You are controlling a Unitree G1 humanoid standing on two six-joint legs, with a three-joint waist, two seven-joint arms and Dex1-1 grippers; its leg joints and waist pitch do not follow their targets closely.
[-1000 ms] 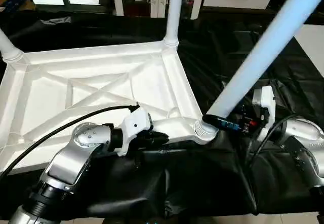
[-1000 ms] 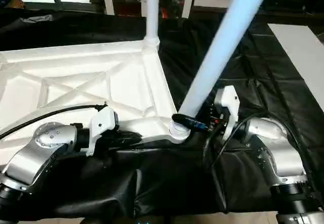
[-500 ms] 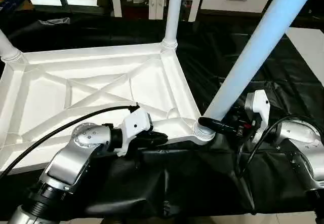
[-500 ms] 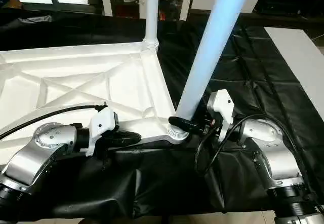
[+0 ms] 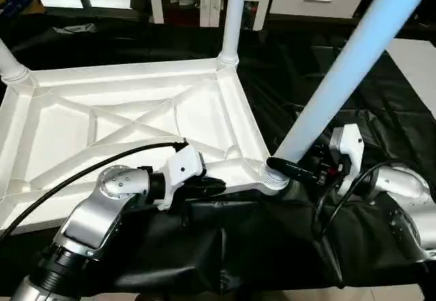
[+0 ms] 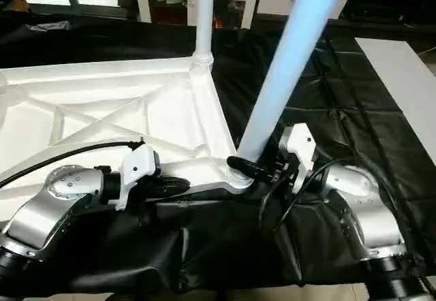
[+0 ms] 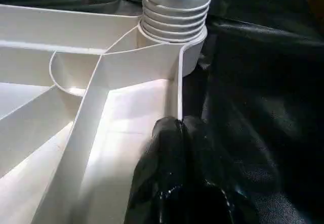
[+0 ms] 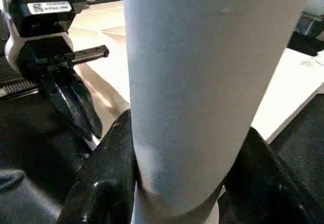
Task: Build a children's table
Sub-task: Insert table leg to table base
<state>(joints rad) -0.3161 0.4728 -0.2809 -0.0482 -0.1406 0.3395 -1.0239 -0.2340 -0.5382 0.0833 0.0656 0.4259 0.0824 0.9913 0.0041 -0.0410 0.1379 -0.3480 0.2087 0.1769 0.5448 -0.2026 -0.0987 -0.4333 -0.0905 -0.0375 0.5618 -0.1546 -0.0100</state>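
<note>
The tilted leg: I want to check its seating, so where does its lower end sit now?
In the left eye view the tilted leg ends in the tabletop's near right corner socket, gripped just above by the right gripper.

A work table (image 5: 381,90) draped in wrinkled black cloth carries everything here. The white tabletop (image 5: 136,124) lies on it upside down, its X-ribbed underside facing up and its near edge close to the table's front. To the right of it the black cloth (image 6: 354,110) is bare and creased.
</note>
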